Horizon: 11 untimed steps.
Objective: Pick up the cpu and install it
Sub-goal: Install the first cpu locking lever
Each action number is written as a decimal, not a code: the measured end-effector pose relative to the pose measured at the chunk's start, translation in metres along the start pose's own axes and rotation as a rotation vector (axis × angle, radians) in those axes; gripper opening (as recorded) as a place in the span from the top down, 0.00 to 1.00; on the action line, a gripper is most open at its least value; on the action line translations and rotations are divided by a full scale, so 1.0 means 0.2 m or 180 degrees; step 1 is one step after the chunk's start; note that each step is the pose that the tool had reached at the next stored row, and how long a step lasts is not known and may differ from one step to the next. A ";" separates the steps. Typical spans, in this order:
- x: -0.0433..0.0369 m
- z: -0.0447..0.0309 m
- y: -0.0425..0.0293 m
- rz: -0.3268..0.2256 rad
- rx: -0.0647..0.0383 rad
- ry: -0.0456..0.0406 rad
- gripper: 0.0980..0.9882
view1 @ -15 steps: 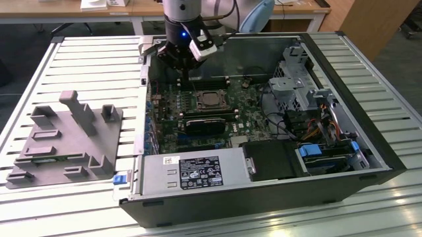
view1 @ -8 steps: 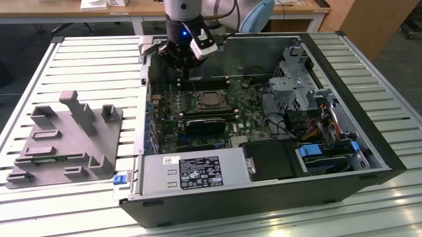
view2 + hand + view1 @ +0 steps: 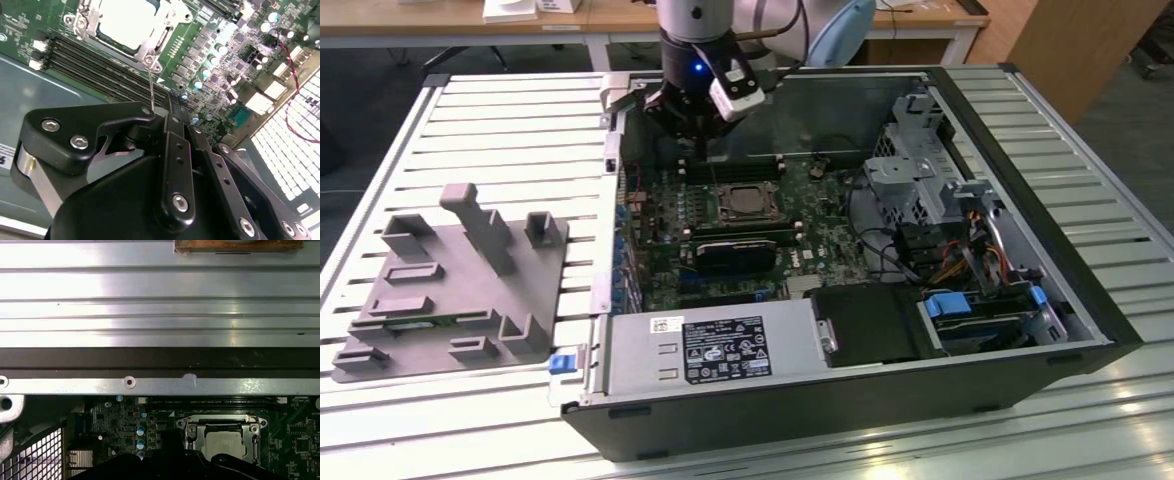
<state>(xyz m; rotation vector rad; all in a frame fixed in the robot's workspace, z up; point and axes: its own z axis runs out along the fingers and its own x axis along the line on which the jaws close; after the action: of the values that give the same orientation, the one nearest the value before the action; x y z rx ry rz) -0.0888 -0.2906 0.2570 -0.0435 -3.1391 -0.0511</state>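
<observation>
The cpu (image 3: 747, 203) lies in the socket of the green motherboard (image 3: 807, 225), inside the open computer case. Its silver top shows in both wrist views (image 3: 127, 22) (image 3: 225, 446), with the metal socket frame (image 3: 165, 30) around it. My gripper (image 3: 704, 152) hangs above the board's far edge, just beyond the socket, and its black fingers (image 3: 172, 130) are pressed together. A thin metal lever (image 3: 151, 85) runs from the socket's corner up to the fingertips. I cannot tell whether the lever is gripped.
A large grey plastic block (image 3: 454, 290) with upright posts stands at the exterior view's left on the slatted metal table (image 3: 494, 120). The case holds a power supply (image 3: 707, 350) at the front, a drive cage (image 3: 914, 160) and cables (image 3: 961, 250) at the right.
</observation>
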 end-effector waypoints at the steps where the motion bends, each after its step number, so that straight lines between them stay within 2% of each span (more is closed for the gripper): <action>1: -0.008 0.000 0.000 0.0000 0.0000 0.0000 0.99; 8: -0.064 0.000 0.002 0.0000 0.0000 0.0000 0.99; 11: -0.071 0.001 0.002 0.0000 0.0000 0.0000 0.99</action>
<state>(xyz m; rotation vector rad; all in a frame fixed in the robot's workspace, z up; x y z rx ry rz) -0.0747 -0.2906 0.2568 -0.0435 -3.1392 -0.0512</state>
